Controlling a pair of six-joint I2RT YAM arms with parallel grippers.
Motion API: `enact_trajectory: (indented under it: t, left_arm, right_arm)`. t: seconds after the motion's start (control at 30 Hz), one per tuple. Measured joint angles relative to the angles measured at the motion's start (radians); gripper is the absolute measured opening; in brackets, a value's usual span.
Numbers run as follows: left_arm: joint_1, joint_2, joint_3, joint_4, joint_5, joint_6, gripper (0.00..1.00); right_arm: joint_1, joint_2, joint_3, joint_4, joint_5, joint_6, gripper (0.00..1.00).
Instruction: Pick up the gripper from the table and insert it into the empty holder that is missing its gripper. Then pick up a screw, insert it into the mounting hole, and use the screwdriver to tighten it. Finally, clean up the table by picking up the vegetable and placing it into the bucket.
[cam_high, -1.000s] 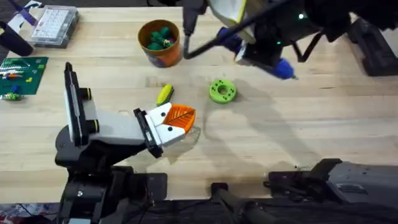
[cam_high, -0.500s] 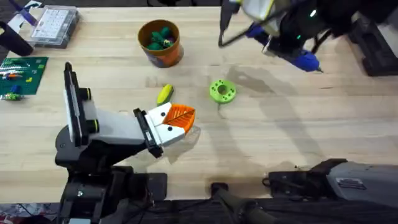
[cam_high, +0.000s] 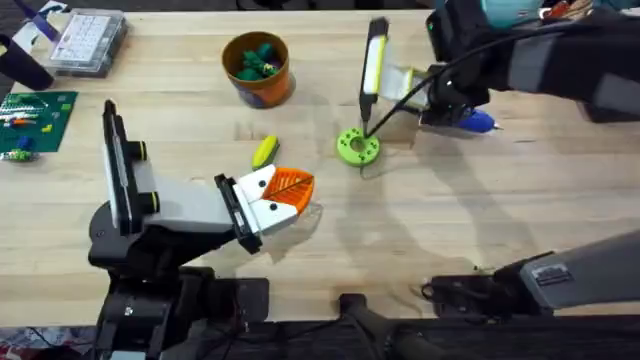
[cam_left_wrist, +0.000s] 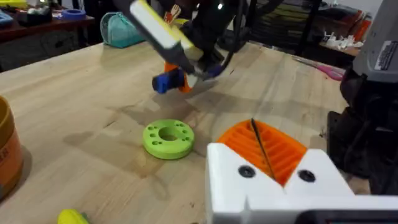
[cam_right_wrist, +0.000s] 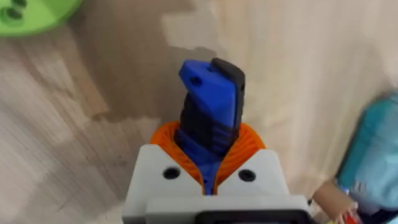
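The holder (cam_high: 190, 205), a white boxy body on my left arm, lies low at the left. The orange ribbed gripper (cam_high: 290, 187) sits at its tip, pointing at a lime-green ring (cam_high: 357, 147). In the left wrist view my left gripper (cam_left_wrist: 258, 149) shows two orange pads pressed together along a thin dark seam. My right gripper (cam_high: 445, 100) hangs right of the ring, shut on the blue screwdriver (cam_high: 475, 122), which stands between its pads (cam_right_wrist: 210, 146). The yellow-green vegetable (cam_high: 264, 151) lies just beyond the holder's tip. The orange bucket (cam_high: 257, 68), with green pieces inside, stands behind it.
A yellow-and-black bar (cam_high: 374, 60), cabled to the right arm, hangs with its tip over the ring. A clear parts box (cam_high: 88, 40) and a green board (cam_high: 35, 120) sit at the far left. Bare wood lies in front of the ring.
My right arm has carried the screwdriver rightward and lower toward the table. The hanging bar swung right and now points down at the green ring. The left arm has not moved.
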Motion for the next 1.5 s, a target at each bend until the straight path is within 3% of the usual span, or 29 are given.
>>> enact_trajectory:
  t: [0.13,0.37,0.4,0.47,0.5,0.6,0.63,0.67,0.73,0.87,0.9,1.03,1.13,1.23,1.5]
  left_arm:
    - [0.0,0.0,0.0,0.0,0.0,0.0,0.005]
    - [0.0,0.0,0.0,0.0,0.0,0.0,0.005]
    - [0.0,0.0,0.0,0.0,0.0,0.0,0.005]
    - [0.0,0.0,0.0,0.0,0.0,0.001,0.025]
    - [0.0,0.0,0.0,0.0,0.0,0.003,0.125]
    - [0.0,0.0,0.0,0.0,0.0,0.0,0.603]
    - [0.0,0.0,0.0,0.0,0.0,0.0,0.76]
    - [0.0,0.0,0.0,0.0,0.0,0.0,0.903]
    - [0.0,0.0,0.0,0.0,0.0,-0.003,0.98]
    - [0.0,0.0,0.0,0.002,-0.002,-0.003,0.986]
    - [0.0,0.0,0.0,0.011,-0.012,-0.015,0.986]
    - [0.0,0.0,0.001,0.074,-0.038,-0.043,0.986]
    - [0.0,0.001,0.015,0.045,-0.083,-0.051,0.986]
    - [0.0,0.035,0.111,-0.1,-0.157,-0.037,0.986]
    - [0.0,0.321,0.562,-0.632,-0.407,0.114,0.985]
  right_arm:
    - [-0.001,0.066,-0.004,0.01,0.004,-0.078,0.047]
    - [0.0,0.065,-0.003,0.015,0.005,-0.114,0.05]
    - [0.0,0.065,-0.003,0.015,0.006,-0.111,0.075]
    - [0.0,0.064,-0.003,0.019,0.009,-0.089,0.241]
    - [0.0,0.06,-0.003,0.027,0.014,-0.078,0.397]
    - [0.005,0.027,-0.001,0.021,0.016,-0.012,0.847]
    - [0.01,0.009,-0.002,0.016,0.017,0.013,0.957]
    - [0.017,-0.014,-0.002,0.014,0.016,0.046,0.986]
    - [0.035,-0.072,-0.002,0.007,0.016,0.113,0.994]
    - [0.077,-0.236,-0.001,-0.013,0.015,0.245,0.995]
    - [0.1,-0.362,0.002,-0.012,-0.003,0.394,0.995]
    - [0.121,-0.492,0.004,-0.014,-0.03,0.614,0.995]
    - [0.138,-0.578,0.004,-0.034,-0.043,0.786,0.995]
    - [0.147,-0.659,0.004,-0.078,-0.05,0.937,0.995]
    - [0.148,-0.811,0.006,-0.245,-0.056,1.128,0.996]
